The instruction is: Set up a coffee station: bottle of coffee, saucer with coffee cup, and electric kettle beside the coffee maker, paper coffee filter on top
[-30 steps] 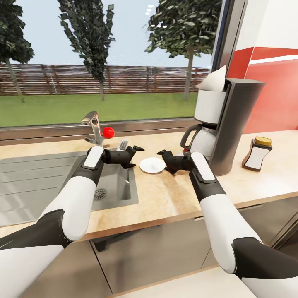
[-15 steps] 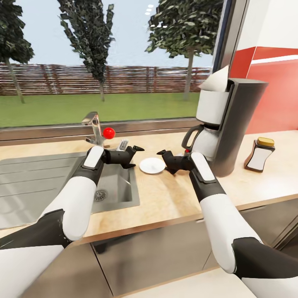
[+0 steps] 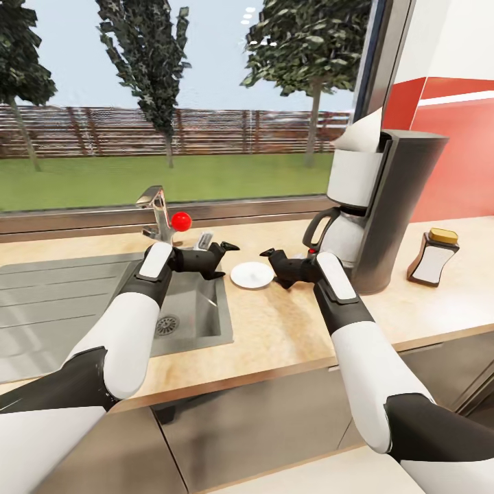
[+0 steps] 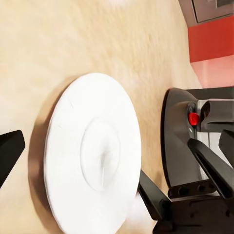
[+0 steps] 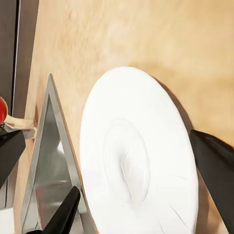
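While the left (image 3: 228, 255) tool hovers open and empty and the right one holds the small flat white saucer (image 3: 252, 274) at mid-frame, a careless nudge could knock it into the steel sink (image 3: 192, 309).

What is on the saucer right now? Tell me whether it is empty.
Empty. The saucer is held above the kitchen countertop by the right gripper, and both wrist views show its bare white surface with no coffee cup on it.

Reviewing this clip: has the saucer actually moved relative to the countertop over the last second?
Yes. The saucer stays with the right gripper while the sink corner drifts right in view; it is moving with the robot. The left end effector hangs open beside it; the right one holds its rim.
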Motion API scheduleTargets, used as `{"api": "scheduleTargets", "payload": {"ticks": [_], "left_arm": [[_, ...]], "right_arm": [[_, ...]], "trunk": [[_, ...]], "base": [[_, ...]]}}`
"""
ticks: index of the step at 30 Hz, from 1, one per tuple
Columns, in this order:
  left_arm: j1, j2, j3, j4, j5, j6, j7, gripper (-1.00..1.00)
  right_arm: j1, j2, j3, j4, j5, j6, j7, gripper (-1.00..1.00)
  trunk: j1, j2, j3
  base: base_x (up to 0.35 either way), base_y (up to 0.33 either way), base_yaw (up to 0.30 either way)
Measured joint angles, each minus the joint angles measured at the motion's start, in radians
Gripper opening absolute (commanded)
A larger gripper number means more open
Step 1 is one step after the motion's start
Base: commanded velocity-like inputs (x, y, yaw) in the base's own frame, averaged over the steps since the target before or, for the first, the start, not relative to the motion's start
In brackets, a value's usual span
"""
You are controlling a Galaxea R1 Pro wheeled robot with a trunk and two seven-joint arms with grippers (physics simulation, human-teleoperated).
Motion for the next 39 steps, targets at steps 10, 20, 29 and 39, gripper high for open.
{"api": "scheduleTargets", "payload": {"ticks": [10,20,29,39], "left_arm": [[0.0,0.0,-0.002,0.043,0.015,-0.003,-0.011,1.0],[0.0,0.0,-0.002,0.073,0.002,-0.002,-0.095,1.0],[0.0,0.0,-0.003,0.088,0.012,-0.004,-0.105,1.0],[0.0,0.0,-0.003,0.09,0.014,-0.004,-0.106,1.0]], "right_arm": [[0.0,0.0,0.0,-0.001,-0.002,-0.001,0.001,1.0],[0.0,0.0,-0.001,-0.001,-0.003,-0.001,0.0,1.0],[0.0,0.0,-0.001,-0.001,-0.004,-0.001,0.001,1.0],[0.0,0.0,-0.001,-0.002,-0.002,0.0,0.003,1.0]], "trunk": [[0.0,0.0,0.0],[0.0,0.0,0.0],[0.0,0.0,0.0],[0.0,0.0,0.0]], "base": [[0.0,0.0,0.0],[0.0,0.0,0.0],[0.0,0.0,0.0],[0.0,0.0,0.0]]}}
